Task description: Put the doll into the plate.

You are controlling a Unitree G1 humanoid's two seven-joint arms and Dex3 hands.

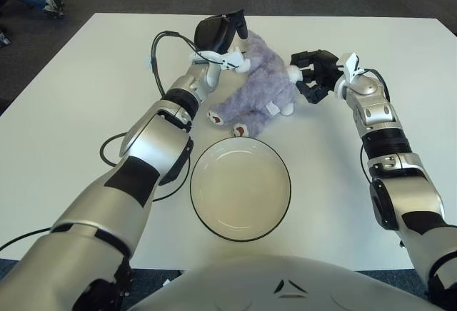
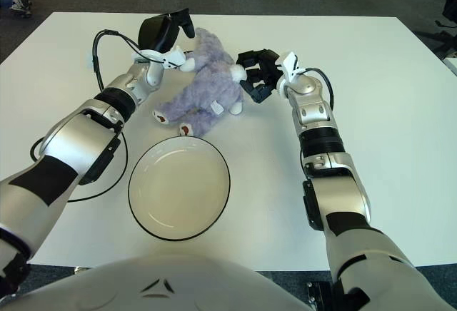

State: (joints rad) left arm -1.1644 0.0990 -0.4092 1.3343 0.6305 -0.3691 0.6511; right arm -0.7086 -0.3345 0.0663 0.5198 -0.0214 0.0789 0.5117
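Note:
A purple plush doll [image 1: 253, 86] with white paws lies on the white table, just behind the plate. The round cream plate [image 1: 240, 190] with a dark rim is bare inside. My left hand [image 1: 223, 36] wraps the doll's head from the left, with one finger over the top. From the right, my right hand [image 1: 305, 75] has its curled fingers pressed on the doll's side by a white paw. The doll is held between the two hands and still touches the table.
A black cable [image 1: 107, 153] loops on the table [image 1: 64, 111] beside my left forearm. Dark carpet lies beyond the far table edge, with a person's shoe [image 1: 51, 3] at the top left.

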